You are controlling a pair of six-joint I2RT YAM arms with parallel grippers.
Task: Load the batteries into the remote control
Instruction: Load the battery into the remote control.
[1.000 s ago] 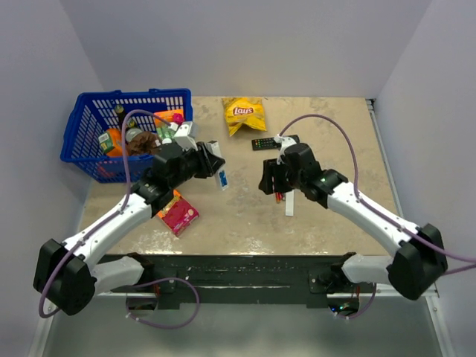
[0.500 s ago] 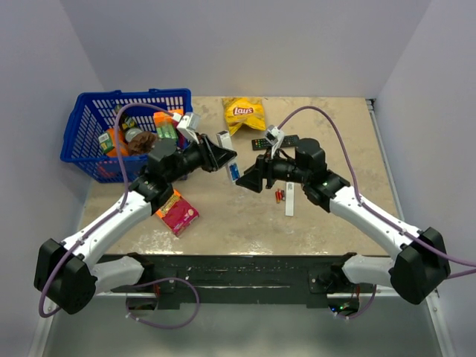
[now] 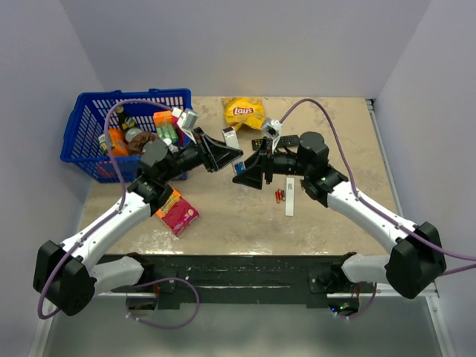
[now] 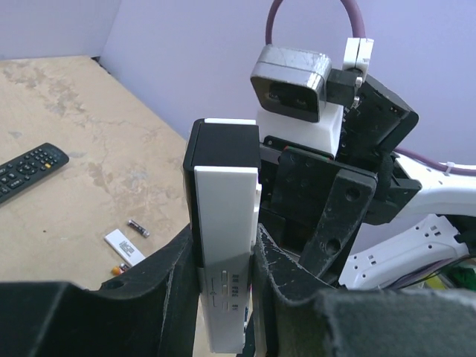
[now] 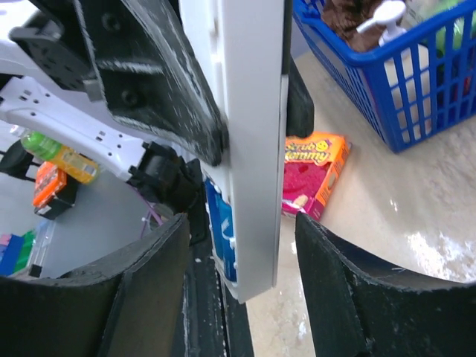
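My left gripper (image 3: 225,155) is shut on the white remote control (image 3: 230,137) and holds it off the table, gripped by its long sides (image 4: 223,223). Blue batteries (image 5: 223,238) sit in its open back at the lower end (image 3: 239,168). My right gripper (image 3: 249,175) is open and straddles that end of the remote control (image 5: 256,149), with a gap on each side. The white back strip (image 3: 289,199) lies on the table beside small red and orange batteries (image 3: 280,195). In the left wrist view the strip (image 4: 124,248) shows with a small dark cylinder (image 4: 138,227) next to it.
A black remote (image 3: 271,141) and a yellow Lay's bag (image 3: 244,113) lie at the back. A blue basket (image 3: 82,123) full of groceries stands at the back left. A pink box (image 3: 177,211) lies under my left arm.
My left gripper carried the remote control up and to the right. My right gripper swung from pointing down near the strip to lying sideways around the remote control's end.
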